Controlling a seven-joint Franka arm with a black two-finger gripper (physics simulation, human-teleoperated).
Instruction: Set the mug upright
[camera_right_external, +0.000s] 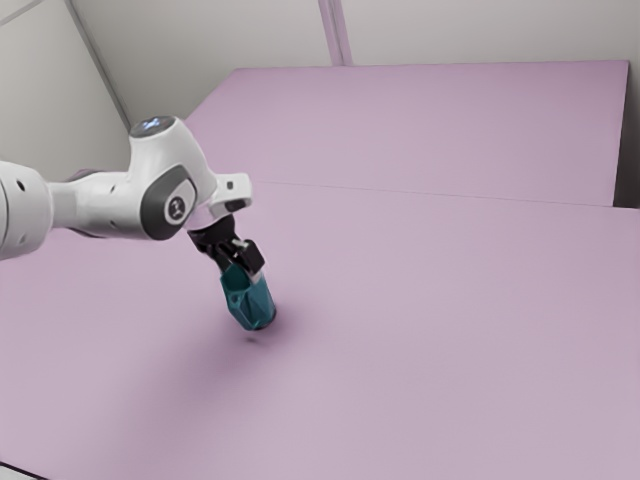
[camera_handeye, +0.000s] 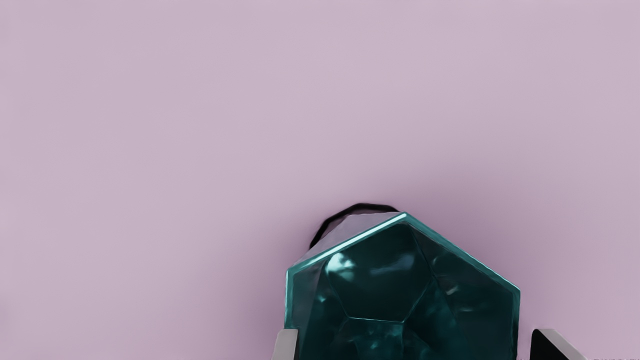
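Observation:
In the exterior view the gripper (camera_right_external: 243, 266) points down at the upper end of the teal faceted mug (camera_right_external: 250, 303). The mug leans there, its mouth toward the hand and its base low, at or near the table; contact with the table cannot be told. Looking into the mug (camera_handeye: 390, 280) in the wrist view, I see its angular rim and dark inside. My gripper (camera_handeye: 415, 345) is open around it: one finger (camera_handeye: 286, 345) overlaps the mug's edge, while a strip of table shows between the other finger (camera_handeye: 555, 346) and the rim.
The pink table (camera_right_external: 450, 330) spreads out around the mug. A raised-looking pink surface (camera_right_external: 430, 125) lies beyond a thin seam toward the back wall (camera_right_external: 480, 30). The white arm (camera_right_external: 110, 203) comes in from the exterior view's left.

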